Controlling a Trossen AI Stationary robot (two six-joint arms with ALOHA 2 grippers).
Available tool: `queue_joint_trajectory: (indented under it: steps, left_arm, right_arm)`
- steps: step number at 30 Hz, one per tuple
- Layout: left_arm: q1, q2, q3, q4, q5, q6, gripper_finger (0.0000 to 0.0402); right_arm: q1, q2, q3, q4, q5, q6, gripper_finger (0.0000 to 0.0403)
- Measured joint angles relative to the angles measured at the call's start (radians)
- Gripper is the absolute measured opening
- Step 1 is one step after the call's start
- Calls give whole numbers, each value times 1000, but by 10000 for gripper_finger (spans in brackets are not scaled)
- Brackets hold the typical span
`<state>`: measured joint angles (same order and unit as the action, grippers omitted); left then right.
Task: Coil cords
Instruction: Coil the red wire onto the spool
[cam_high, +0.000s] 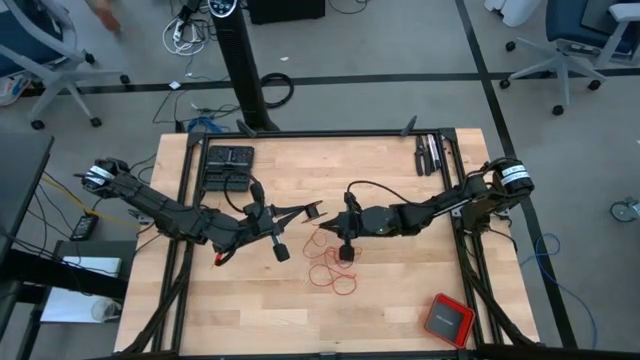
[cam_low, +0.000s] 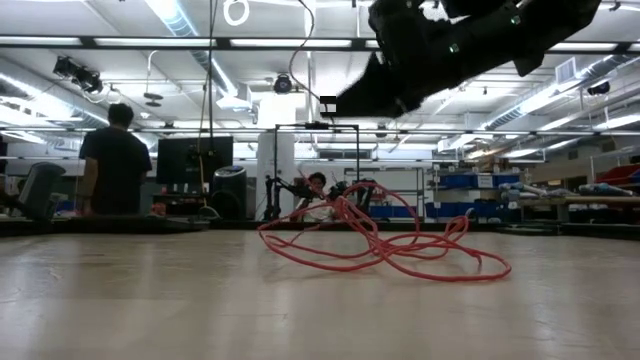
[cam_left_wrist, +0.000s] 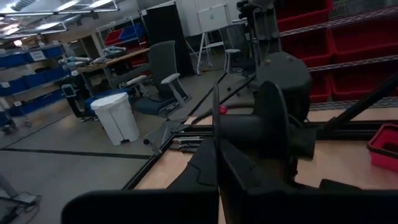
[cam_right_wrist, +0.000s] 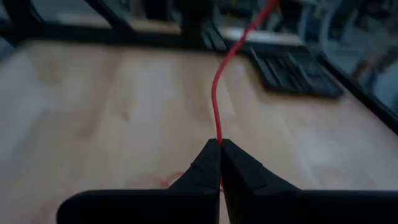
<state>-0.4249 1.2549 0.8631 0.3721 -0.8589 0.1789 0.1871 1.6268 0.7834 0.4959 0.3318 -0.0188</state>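
Right wrist view shows the right gripper pinched tight on the thin red cord, loose loops lying mid-table; left gripper waits closed, empty. Gathering step; next, wind strand into loops.

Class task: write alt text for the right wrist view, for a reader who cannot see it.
The right gripper is shut on a thin red cord, which rises from its fingertips across a light wooden table. A dark keyboard-like object lies blurred beyond.
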Motion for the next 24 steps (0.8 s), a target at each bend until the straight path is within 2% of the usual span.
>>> queue_joint_trajectory:
  steps: [5, 8, 11, 16, 19, 24]
  left_arm:
    - [-10, 0, 0, -46, -38, 5, 0]
    - [-10, 0, 0, -126, -47, -20, 0]
    - [-10, 0, 0, -218, -100, -53, 0]
    - [-10, 0, 0, -334, -173, -84, 0]
    - [-10, 0, 0, -388, -174, -92, 0]
    - [-6, 0, 0, -487, -208, -130, 0]
  right_arm:
    - [0, -81, 0, -152, 93, 26, 2]
    - [1, -158, 0, -233, 127, 24, 1]
    - [10, -245, 0, -321, 164, 20, 1]
    - [60, -377, 0, -452, 306, 15, 1]
    - [101, -438, 0, -483, 404, -2, 0]
    - [167, -507, 0, -443, 451, -54, 0]
